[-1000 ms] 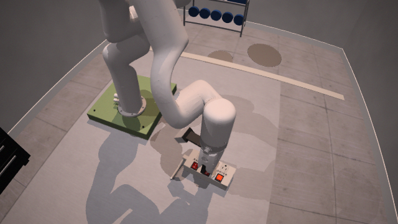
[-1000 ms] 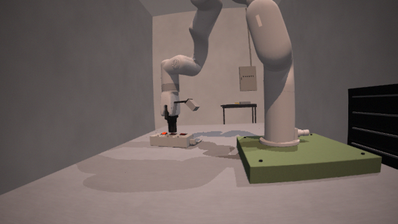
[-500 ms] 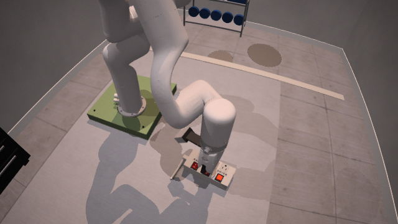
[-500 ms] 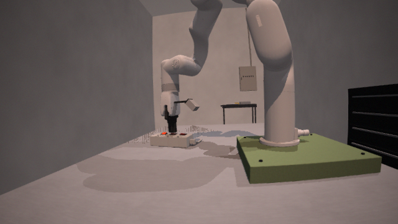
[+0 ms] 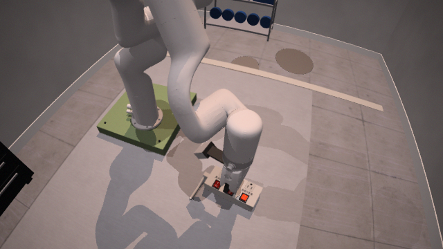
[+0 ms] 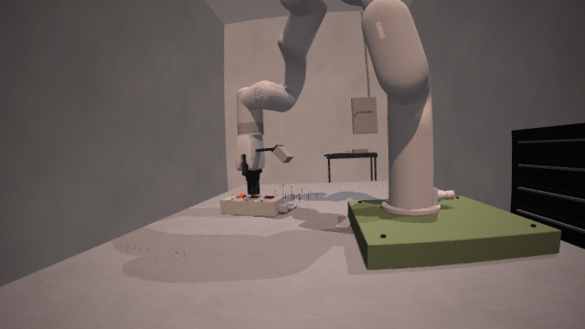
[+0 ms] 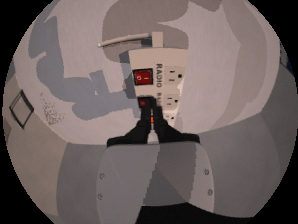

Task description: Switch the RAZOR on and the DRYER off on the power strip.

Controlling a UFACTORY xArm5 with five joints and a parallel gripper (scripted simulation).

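Note:
The cream power strip (image 5: 255, 198) (image 6: 256, 207) (image 7: 174, 63) lies flat on the floor, right way up, with three red rocker switches in a row. The left switch (image 5: 217, 184) looks dark red. The right switch (image 5: 243, 198) glows bright orange-red. My gripper (image 5: 227, 189) (image 6: 252, 191) (image 7: 151, 105) is shut and empty, pointing straight down with its fingertips on or just above the middle switch (image 7: 143, 103), which it mostly hides. Another red switch (image 7: 143, 76) shows beyond the fingertips in the wrist view. One label reads RADIO.
A short pale cable stub (image 5: 196, 189) sticks out of the strip's left end. The arm's green base plate (image 5: 114, 124) (image 6: 452, 228) lies behind and to the left. A black cabinet (image 5: 10, 176) (image 6: 548, 178) stands at the room's side. A rack of blue balls (image 5: 242, 15) is far back.

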